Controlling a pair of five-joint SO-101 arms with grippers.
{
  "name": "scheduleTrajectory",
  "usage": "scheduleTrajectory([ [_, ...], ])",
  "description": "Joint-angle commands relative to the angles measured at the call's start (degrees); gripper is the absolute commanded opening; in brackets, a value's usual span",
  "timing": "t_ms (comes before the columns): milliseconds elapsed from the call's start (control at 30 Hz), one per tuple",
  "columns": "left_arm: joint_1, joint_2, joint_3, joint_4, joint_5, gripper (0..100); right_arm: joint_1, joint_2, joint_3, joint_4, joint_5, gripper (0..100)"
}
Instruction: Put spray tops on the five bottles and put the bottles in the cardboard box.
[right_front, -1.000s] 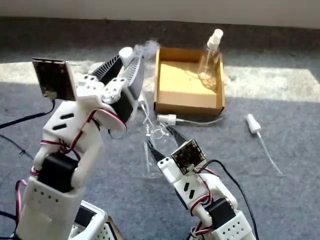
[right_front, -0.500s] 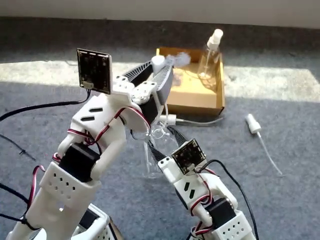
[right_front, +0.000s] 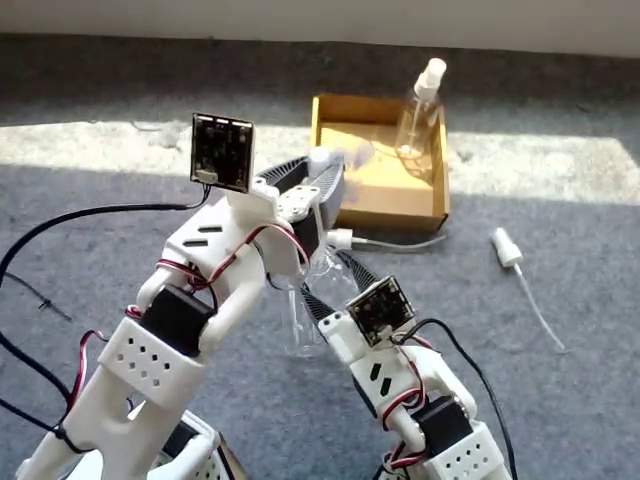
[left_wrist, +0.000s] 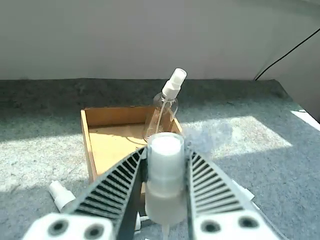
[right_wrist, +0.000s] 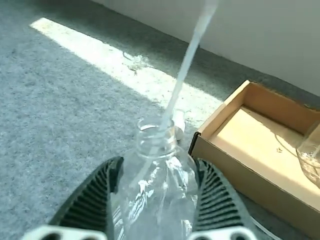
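Observation:
My right gripper (right_front: 322, 278) (right_wrist: 159, 167) is shut on an upright clear bottle (right_front: 303, 318) (right_wrist: 156, 200) with an open neck. Directly above it, my left gripper (right_front: 320, 168) (left_wrist: 165, 150) is shut on a white spray top (right_front: 320, 158) (left_wrist: 165, 175). The top's thin tube (right_wrist: 187, 65) slants down into the bottle's neck. Behind them lies the cardboard box (right_front: 345, 200) (left_wrist: 107, 145) (right_wrist: 240, 150). A capped bottle (right_front: 420, 110) (left_wrist: 162, 107) stands in its far right corner.
A loose spray top (right_front: 335, 238) with a long tube lies just in front of the box, close to the held bottle. Another spray top (right_front: 507, 247) lies on the grey carpet to the right. Black cables trail at the left.
My left arm has swung right and down with the spray top, from left of the box to over the held bottle. The right arm and bottle have stayed put.

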Motion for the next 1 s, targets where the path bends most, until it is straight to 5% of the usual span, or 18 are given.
scheduleTrajectory([
  [0, 0.75, -0.22, 0.84, 0.09, 0.44, 1, 5.85, -0.75, -0.57, -3.12, -5.45, 0.4],
  [300, 2.95, -0.22, 1.80, 0.35, 0.53, 1, 10.24, -0.75, -0.48, -4.18, -7.74, 0.4],
  [767, 6.20, 0.40, 1.71, -3.08, 0.26, 1, 5.32, -0.75, -0.22, -4.00, -7.47, 0.4],
  [967, 6.11, 0.40, 3.03, -3.08, -0.62, 15, 5.32, -0.75, -0.22, -3.91, -7.47, 0.4],
])
